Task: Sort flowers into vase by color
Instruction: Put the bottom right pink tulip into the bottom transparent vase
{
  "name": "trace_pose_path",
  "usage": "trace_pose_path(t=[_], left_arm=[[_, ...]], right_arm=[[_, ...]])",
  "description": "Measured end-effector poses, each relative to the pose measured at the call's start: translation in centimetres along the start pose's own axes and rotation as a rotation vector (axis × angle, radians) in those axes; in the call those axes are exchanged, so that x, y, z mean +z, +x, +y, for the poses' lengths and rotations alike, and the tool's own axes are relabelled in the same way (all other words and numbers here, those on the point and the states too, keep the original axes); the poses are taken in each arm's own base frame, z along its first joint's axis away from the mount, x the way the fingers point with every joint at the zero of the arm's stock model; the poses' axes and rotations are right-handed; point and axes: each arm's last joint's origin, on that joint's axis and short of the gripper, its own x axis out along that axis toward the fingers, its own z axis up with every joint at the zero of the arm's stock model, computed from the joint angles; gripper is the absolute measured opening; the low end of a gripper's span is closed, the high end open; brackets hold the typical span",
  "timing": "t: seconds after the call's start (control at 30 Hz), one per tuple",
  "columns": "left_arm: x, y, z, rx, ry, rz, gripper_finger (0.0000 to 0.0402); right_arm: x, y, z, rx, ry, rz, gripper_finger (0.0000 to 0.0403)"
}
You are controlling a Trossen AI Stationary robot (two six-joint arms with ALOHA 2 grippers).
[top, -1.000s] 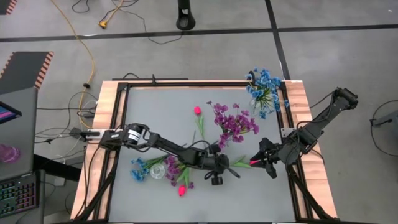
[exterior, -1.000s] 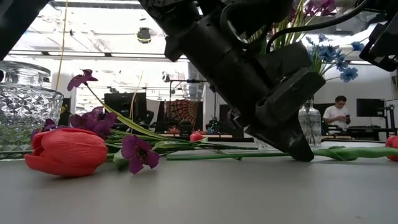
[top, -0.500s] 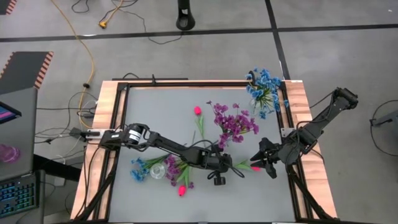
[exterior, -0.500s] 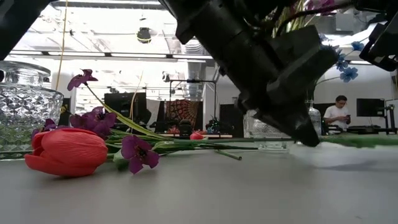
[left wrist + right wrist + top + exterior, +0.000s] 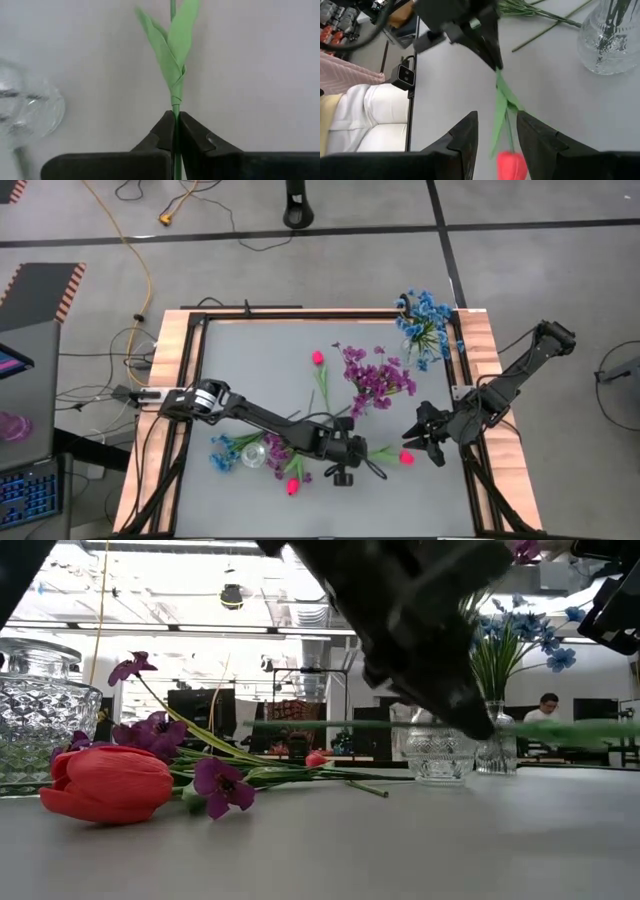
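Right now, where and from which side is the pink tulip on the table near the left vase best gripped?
Take the pink tulip by the thin green stem just behind its bud, coming straight down from above: it lies flat on the table, and the bud looks too bulky and soft.

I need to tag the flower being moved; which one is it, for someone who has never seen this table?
Start at the grey table and find the two dark arms meeting near its right front. The tulip hangs between them, its green stem pinched in the left gripper, its red bud by the open right gripper. It alone is off the table; the other tulips lie flat.
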Motion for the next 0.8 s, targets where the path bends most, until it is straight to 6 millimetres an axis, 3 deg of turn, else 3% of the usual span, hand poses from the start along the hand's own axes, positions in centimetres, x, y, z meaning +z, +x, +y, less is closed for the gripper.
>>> trace_pose_path(t=[0.53, 0.7, 0.8], left_arm=[[1.8, -7.5, -1.6, 0.069, 0.102, -0.077, 0.0000], [0.8, -10.7, -0.6, 0.115, 0.070, -0.104, 0.0000], [-0.9, -12.8, 0.3, 0.157, 0.025, -0.120, 0.0000]], right_arm=[[0.0, 0.0, 0.0, -0.001, -0.002, 0.002, 0.0162], [0.0, 0.0, 0.0, -0.003, -0.003, 0.003, 0.0162], [0.0, 0.0, 0.0, -0.003, -0.003, 0.003, 0.0162]])
